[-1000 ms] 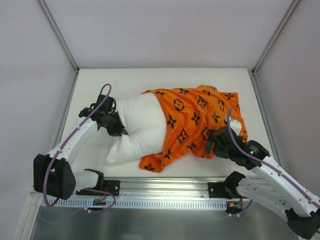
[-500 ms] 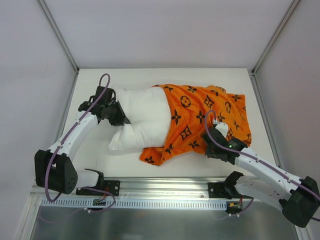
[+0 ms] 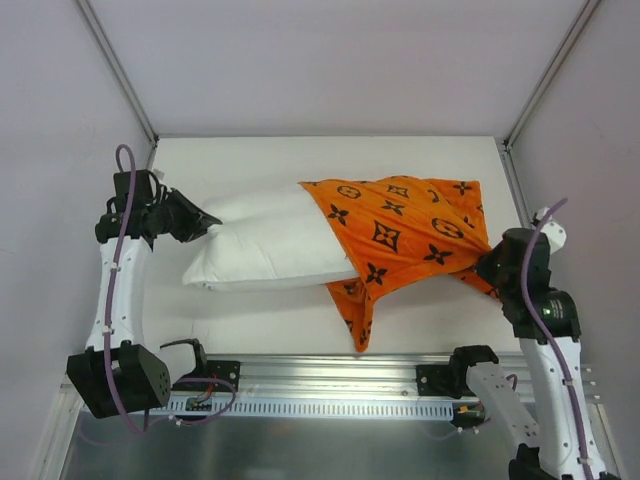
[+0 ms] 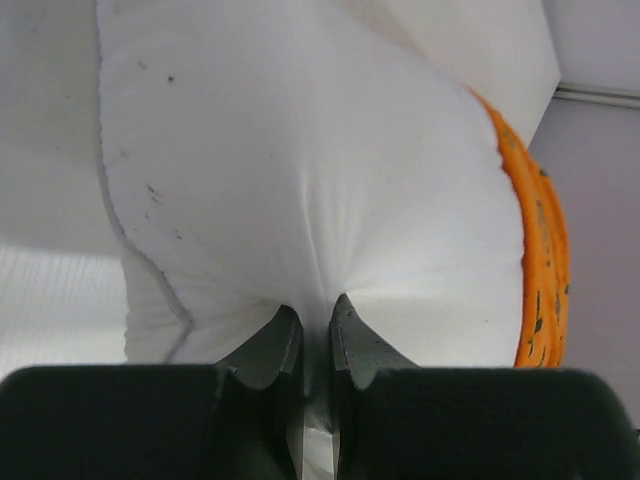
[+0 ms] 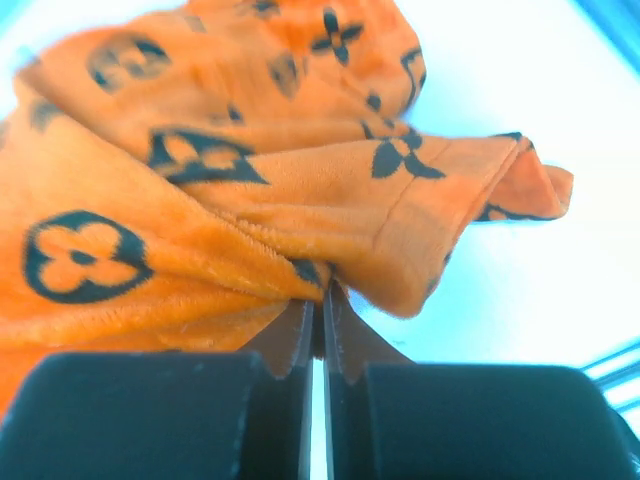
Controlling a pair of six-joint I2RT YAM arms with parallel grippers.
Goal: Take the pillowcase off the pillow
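Note:
The white pillow [image 3: 265, 248] lies stretched across the table, its right half still inside the orange pillowcase [image 3: 410, 230] with black motifs. At the pillow's left end my left gripper [image 3: 208, 227] is shut on a pinch of the white cloth [image 4: 300, 200], seen close in the left wrist view [image 4: 315, 315]. My right gripper [image 3: 487, 262] is shut on the pillowcase's right edge; the right wrist view [image 5: 320, 300] shows orange plush [image 5: 250, 190] pinched between the fingers. A loose flap of the pillowcase [image 3: 362, 320] hangs toward the near edge.
The white table [image 3: 250, 160] is walled by grey panels on three sides. A metal rail [image 3: 330, 375] with both arm bases runs along the near edge. The left arm stands close to the left wall, the right arm close to the right wall.
The right gripper has shut on the pillowcase and pulled right. The left gripper has pulled the pillow left. More white pillow shows, and the cloth is stretched taut between them.

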